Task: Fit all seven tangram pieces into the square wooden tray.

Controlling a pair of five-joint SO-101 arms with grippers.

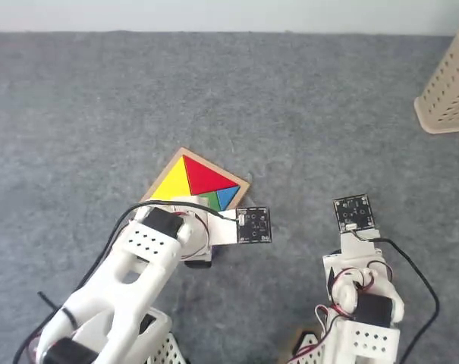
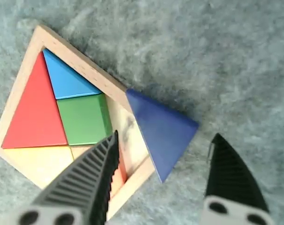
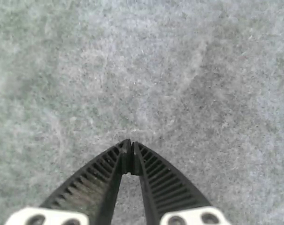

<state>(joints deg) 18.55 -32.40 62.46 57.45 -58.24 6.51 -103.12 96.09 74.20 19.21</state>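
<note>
Soft grey carpet [image 1: 328,114] all over, with a pale strip of wall [image 1: 214,15] along the top of the high view. Cream plastic basket with holes [image 1: 447,87] at the upper right edge.

Square wooden tray [image 2: 80,62] just left of the middle, flat on the carpet, turned like a diamond. Inside it: big red triangle [image 2: 34,112], big yellow triangle [image 1: 172,184], green square [image 2: 83,119], light blue triangle [image 2: 66,79]. Dark blue wooden triangle [image 2: 163,131] with one edge on the tray's rim, the rest out over the carpet.

Left claw [image 2: 166,136] spread wide around that dark blue triangle, holding nothing. Right claw [image 3: 131,143] pressed closed, tips touching, empty, over bare carpet. Right arm [image 1: 362,303] at the lower right of the high view.
</note>
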